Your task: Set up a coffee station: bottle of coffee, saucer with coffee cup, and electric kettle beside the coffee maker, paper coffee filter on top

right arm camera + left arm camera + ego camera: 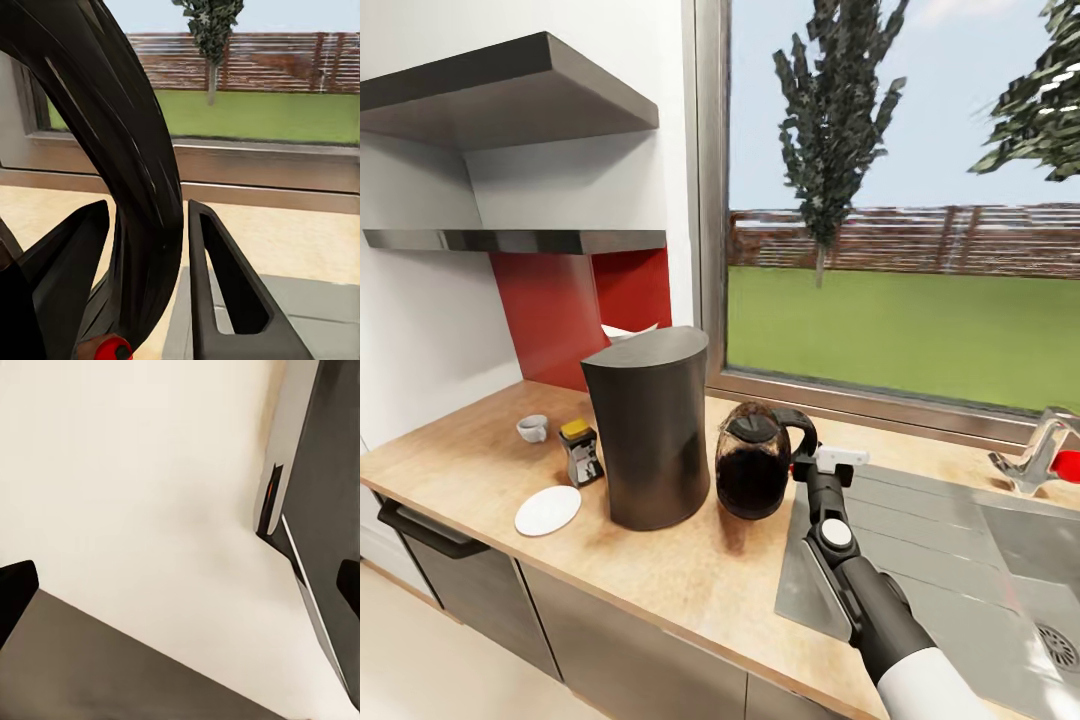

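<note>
Spanning the room: a large window (900, 200) looks out on green lawn, a slatted wooden fence and dark trees; white walls and a red splashback panel (575, 310) sit at its 9 o'clock.
Worktop: the kitchen countertop (690, 575), long light beige wood-look board over glossy grey cabinets (610, 640), carries the machine, saucer, jar and cup.
Sink: a steel sink with drainer (970, 560) is let into the worktop at 3 o'clock of the machine, a chrome tap (1040, 455) behind it.
Shelves: two flat dark wall-mounted boards, the kitchen shelf (510, 240) being the lower one, hang at 11 o'clock of the machine.
Machine: the coffee maker (650, 430), tall and dark with a slanted top, stands upright near the middle of the worktop.
Kettle: the electric kettle (755, 475), squat clear-glass jug dark inside with black lid and handle, is held just beside the machine at its 3 o'clock.
Right gripper (146, 277): fingers sit either side of the kettle's curved black handle (127, 150), closed narrowly around it.
Saucer: the saucer (547, 510), flat round white plate, lies at 8 o'clock of the machine.
Jar: the bottle of coffee (580, 452), small dark jar with gold-yellow lid, stands at 9 o'clock, near the machine.
Cup: the coffee cup (533, 428), small and white, rests at 10 o'clock, apart from the saucer.
Left gripper (180, 589): dark fingertips (15, 596) spread wide apart over pale floor and grey panels.
</note>
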Robot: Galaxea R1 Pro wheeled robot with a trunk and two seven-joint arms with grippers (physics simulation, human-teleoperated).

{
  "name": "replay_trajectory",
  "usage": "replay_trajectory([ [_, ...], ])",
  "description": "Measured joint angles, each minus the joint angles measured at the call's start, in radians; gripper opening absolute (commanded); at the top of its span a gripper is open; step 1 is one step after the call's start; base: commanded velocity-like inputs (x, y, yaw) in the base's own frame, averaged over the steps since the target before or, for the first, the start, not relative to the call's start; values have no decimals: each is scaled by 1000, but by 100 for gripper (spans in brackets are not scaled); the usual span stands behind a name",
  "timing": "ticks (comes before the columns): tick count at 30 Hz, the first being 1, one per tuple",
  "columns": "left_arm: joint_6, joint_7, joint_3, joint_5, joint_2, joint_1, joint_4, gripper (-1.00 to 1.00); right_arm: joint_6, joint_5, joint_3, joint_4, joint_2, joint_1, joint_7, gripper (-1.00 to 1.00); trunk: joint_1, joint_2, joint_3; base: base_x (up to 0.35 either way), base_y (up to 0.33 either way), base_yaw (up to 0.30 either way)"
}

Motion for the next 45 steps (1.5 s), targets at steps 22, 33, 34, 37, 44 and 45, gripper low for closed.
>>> replay_trajectory([
  [22, 0, 0, 3, 0, -1, 1, 0, 100, 0, -3, 0, 32, 0, 0, 0, -100, 0, 0, 0, 0, 33, 0],
  [33, 0, 0, 4, 0, -1, 1, 0, 100, 0, -1, 0, 62, 1, 0, 0, -100, 0, 0, 0, 0, 0, 0],
  [34, 0, 0, 5, 0, 0, 1, 0, 100, 0, -1, 0, 62, 1, 0, 0, -100, 0, 0, 0, 0, 22, 0],
  [37, -1, 0, 6, 1, 0, 1, 0, 100, 0, -1, 0, 62, 1, 0, 0, -100, 0, 0, 0, 0, 79, 0],
  [44, -2, 0, 6, 1, 0, 1, 0, 100, 0, -1, 1, 62, 0, 0, 0, -100, 0, 0, 0, 0, 9, 0],
  [45, -2, 0, 6, 0, -1, 1, 0, 100, 0, -1, 1, 62, 1, 0, 0, -100, 0, 0, 0, 0, 0, 0],
])
